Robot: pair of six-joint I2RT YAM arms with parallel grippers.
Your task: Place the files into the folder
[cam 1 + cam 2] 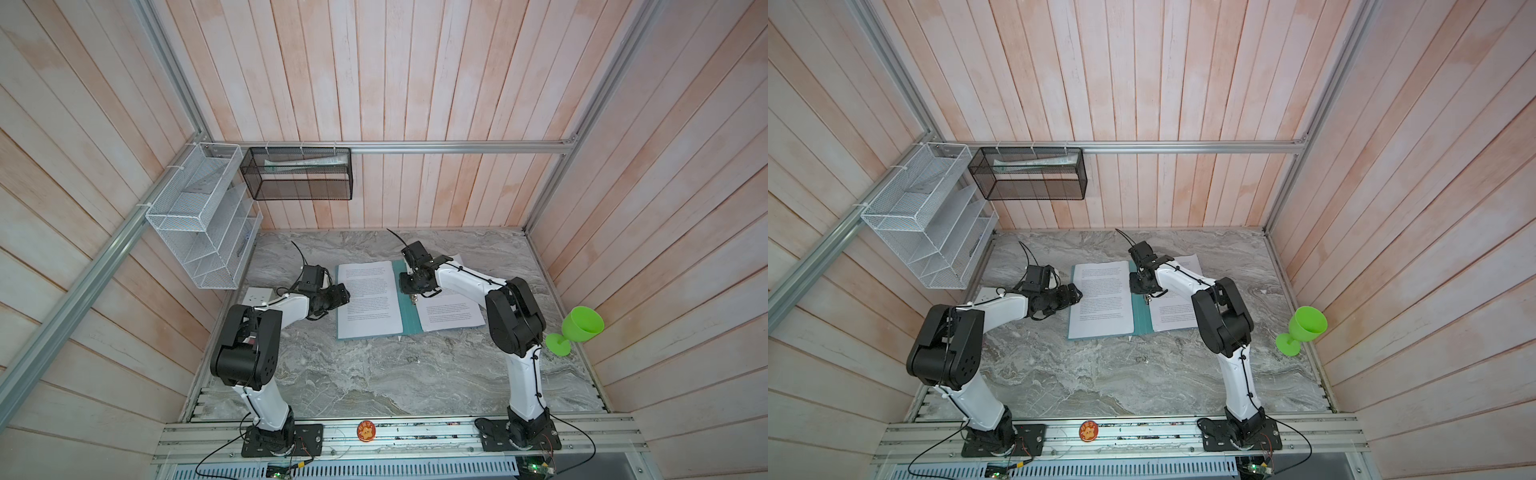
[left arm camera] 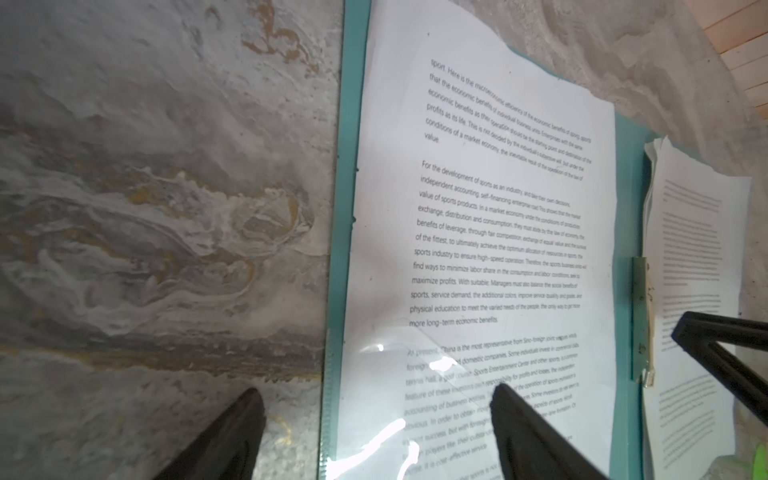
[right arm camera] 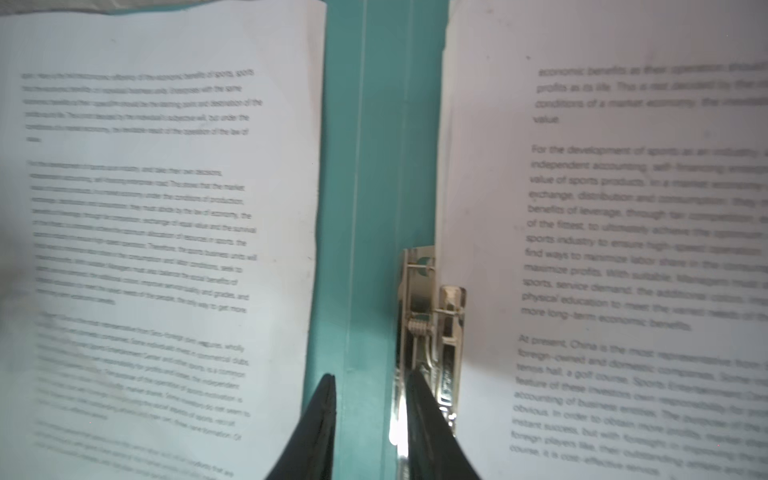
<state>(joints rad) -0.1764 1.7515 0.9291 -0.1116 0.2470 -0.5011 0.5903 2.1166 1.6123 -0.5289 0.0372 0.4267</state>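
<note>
The teal folder [image 1: 409, 322] [image 1: 1142, 322] lies open and flat on the marble table. One of the files, a white printed sheet [image 1: 368, 299] [image 2: 478, 228] [image 3: 166, 208], rests on its left half. Its near corner lies under a clear pocket. More sheets [image 1: 451, 316] [image 3: 623, 208] lie on the right half, their edge at the metal clip [image 3: 432, 332] [image 2: 642, 316]. My left gripper [image 1: 343, 295] [image 2: 378, 392] is open, straddling the folder's left edge [image 2: 351, 124]. My right gripper [image 1: 411, 289] [image 3: 372, 374] points down over the spine, jaws narrowly apart and empty, one finger against the clip.
A white wire-mesh rack [image 1: 199, 232] and a black mesh basket [image 1: 297, 174] hang on the back-left walls. A green goblet [image 1: 577, 328] stands at the table's right edge. A white wall socket [image 1: 259, 296] lies behind the left arm. Wooden walls enclose the table on three sides.
</note>
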